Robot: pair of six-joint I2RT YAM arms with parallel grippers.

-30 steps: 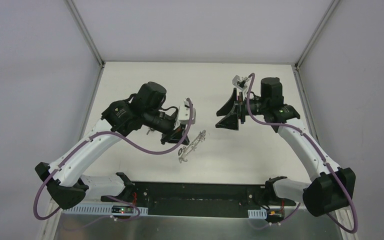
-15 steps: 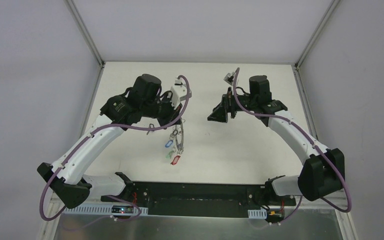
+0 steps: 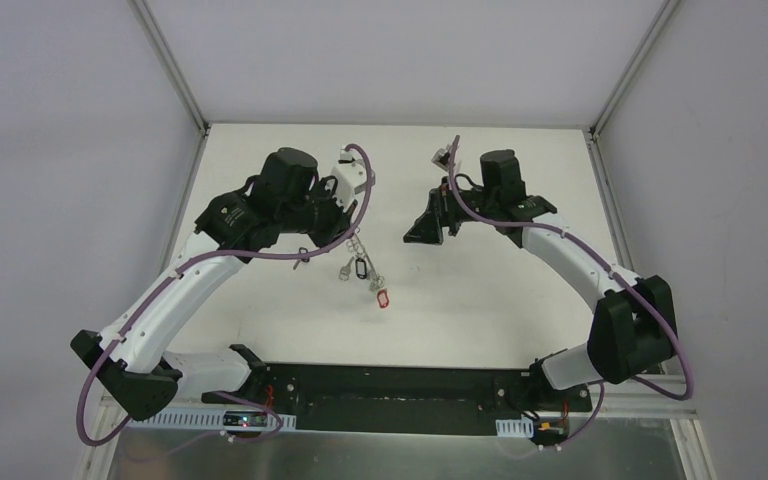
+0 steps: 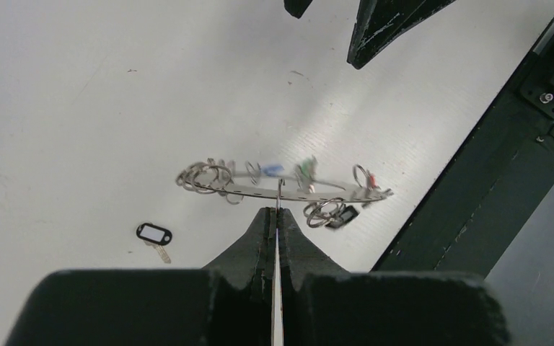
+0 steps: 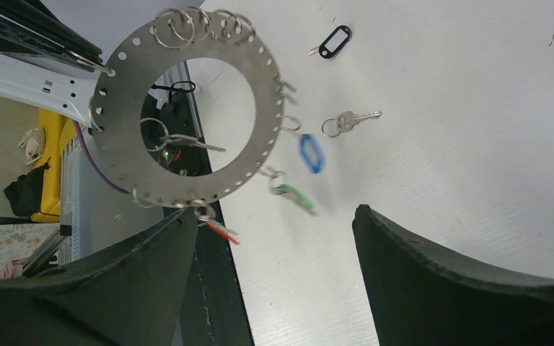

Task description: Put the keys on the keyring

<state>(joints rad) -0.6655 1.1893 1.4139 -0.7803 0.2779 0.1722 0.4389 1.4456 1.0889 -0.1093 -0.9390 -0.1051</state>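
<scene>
Keyring (image 4: pixel 260 192) in left fingers (image 4: pixel 254 245), seemingly clear of right fingers (image 5: pixel 440 277)

Robot lab cell, white table (image 3: pixel 460 310), grey partition walls (image 3: pixel 60 150), aluminium frame posts (image 3: pixel 171 65)

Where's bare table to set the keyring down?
Free: the far table strip along the back edge, and the near strip between red tag and base rail. Crowded: the middle by the keyring, where the black-tag key and plain key lie.

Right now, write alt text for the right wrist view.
A flat perforated keyring carrying small rings and coloured tags hangs before the open right gripper. A black-tagged key and a plain silver key lie on the table.
</scene>
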